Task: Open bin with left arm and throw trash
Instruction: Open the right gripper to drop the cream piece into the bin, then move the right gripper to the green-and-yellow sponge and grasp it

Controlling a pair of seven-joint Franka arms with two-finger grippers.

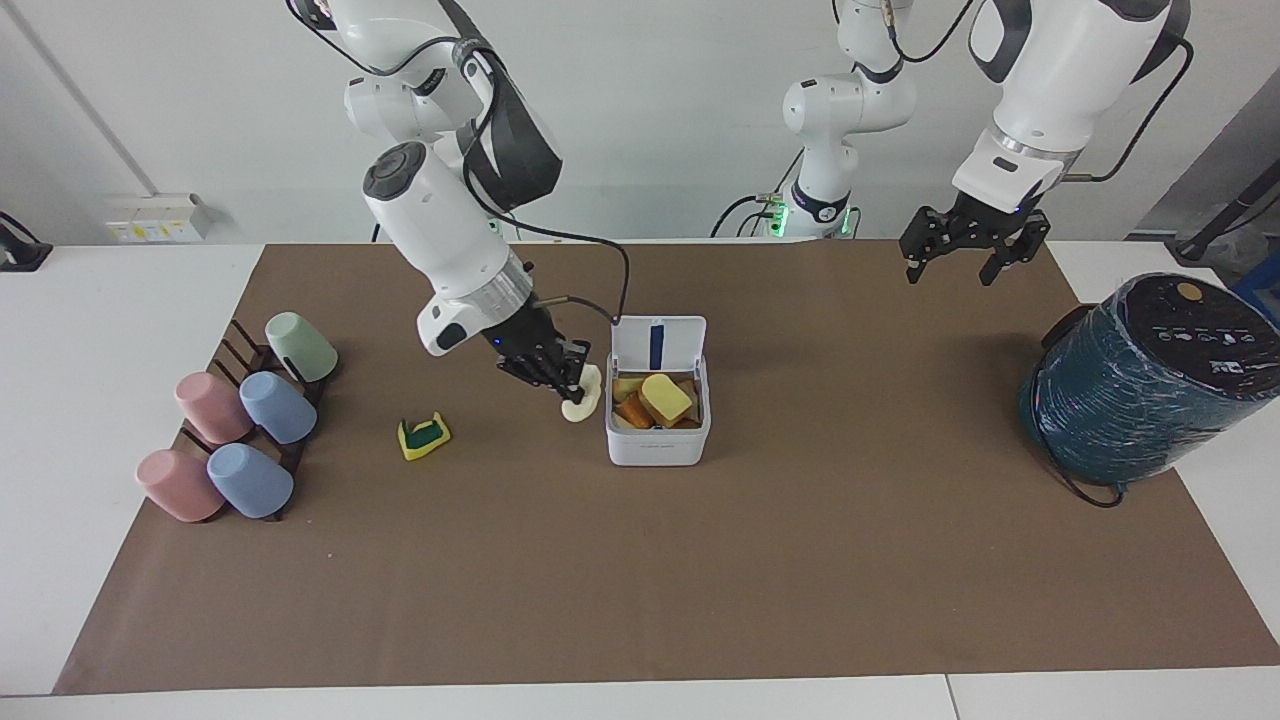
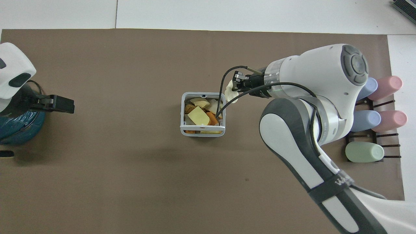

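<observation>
The white bin [image 1: 657, 448] stands mid-table with its lid [image 1: 657, 343] upright and open; it also shows in the overhead view [image 2: 202, 133]. It holds several scraps, a yellow wedge [image 1: 665, 397] on top. My right gripper [image 1: 562, 378] is shut on the cream-white oval [image 1: 581, 401] and holds it in the air just beside the bin's rim, toward the right arm's end; the gripper [image 2: 238, 85] and the oval [image 2: 230, 94] also show from overhead. The yellow piece with green middle [image 1: 423, 436] lies on the mat. My left gripper [image 1: 970, 248] is open and waits in the air.
Several pastel cups [image 1: 240, 420] lie on a dark rack at the right arm's end. A big dark teal wrapped cylinder [image 1: 1140, 380] stands at the left arm's end. A brown mat [image 1: 640, 580] covers the table.
</observation>
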